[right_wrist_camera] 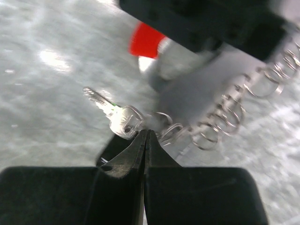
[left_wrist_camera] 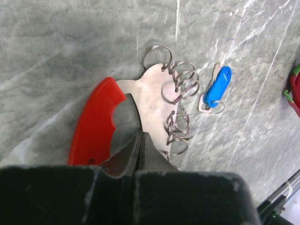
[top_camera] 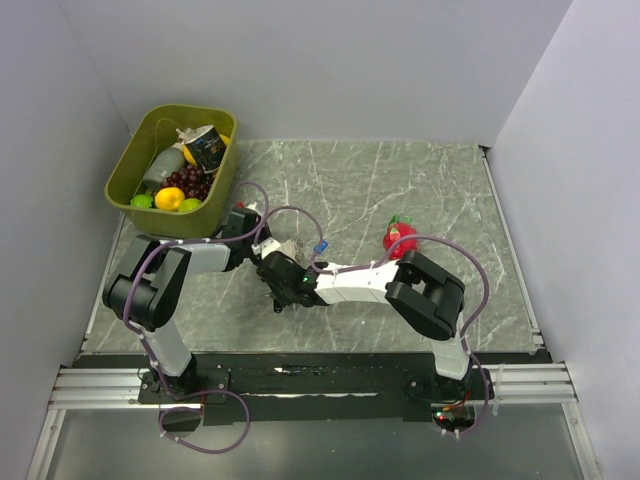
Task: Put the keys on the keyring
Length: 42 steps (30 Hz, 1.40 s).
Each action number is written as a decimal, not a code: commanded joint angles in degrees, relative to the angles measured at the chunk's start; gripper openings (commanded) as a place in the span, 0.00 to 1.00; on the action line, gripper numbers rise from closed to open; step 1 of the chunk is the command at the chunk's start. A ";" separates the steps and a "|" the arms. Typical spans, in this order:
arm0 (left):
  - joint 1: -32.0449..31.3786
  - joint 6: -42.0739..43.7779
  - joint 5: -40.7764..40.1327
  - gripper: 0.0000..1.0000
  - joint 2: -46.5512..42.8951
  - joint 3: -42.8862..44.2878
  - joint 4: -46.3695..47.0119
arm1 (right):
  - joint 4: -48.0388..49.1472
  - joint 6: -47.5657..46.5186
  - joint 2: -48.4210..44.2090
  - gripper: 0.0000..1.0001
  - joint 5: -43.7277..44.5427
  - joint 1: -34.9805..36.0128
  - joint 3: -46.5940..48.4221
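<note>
The left gripper [left_wrist_camera: 141, 137] clamps the keyring [left_wrist_camera: 96, 119] plate beside its red handle. The right gripper [right_wrist_camera: 146, 135] is closed at a silver key [right_wrist_camera: 123, 121] touching the rings; the blue key [left_wrist_camera: 219, 84] lies just beside them. Risk: the plate may pivot in the narrow pinch, misaligning ring and key.

Robot lab booth: bare grey walls [top_camera: 330, 60] round marble-look table [top_camera: 420, 190], left arm [top_camera: 190, 262], right arm [top_camera: 430, 290] bolted to metal rail [top_camera: 100, 385], purple cables [top_camera: 215, 445].
</note>
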 commanded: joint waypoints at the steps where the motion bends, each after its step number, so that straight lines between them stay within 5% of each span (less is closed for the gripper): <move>1: -0.66 2.54 -3.45 0.01 2.96 -3.04 -7.99 | -5.64 2.38 -1.18 0.00 8.37 -0.84 1.47; 13: -1.10 4.29 -2.05 0.01 -0.73 -4.62 -6.24 | -1.44 4.41 -13.48 0.00 8.31 -8.58 -7.23; 16: -1.10 4.29 -0.73 0.08 -4.85 -5.68 -4.65 | 0.85 2.91 -16.74 0.00 3.22 -8.66 -8.91; 21: -1.10 4.64 0.59 0.36 -13.29 -6.38 -5.17 | 6.65 2.56 -19.83 0.01 -6.27 -8.66 -12.07; 22: -1.10 4.99 0.94 0.44 -14.35 -6.56 -5.52 | 7.18 2.65 -19.74 0.07 -8.73 -8.49 -12.16; 28: -1.10 8.07 3.23 0.67 -18.57 -7.52 -10.09 | 11.56 4.58 -18.07 0.15 -16.21 -8.58 -13.74; 32: -1.10 8.51 4.98 0.66 -18.49 -10.50 -9.04 | 14.65 6.77 -16.85 0.17 -20.42 -9.10 -15.06; 35: -1.10 8.25 7.09 0.62 -16.39 -11.30 -5.36 | 16.32 8.18 -15.88 0.01 -22.45 -9.37 -15.59; 42: -1.10 7.46 10.61 0.45 -12.69 -11.30 -1.04 | 14.57 9.15 -13.86 0.00 -21.15 -10.15 -15.15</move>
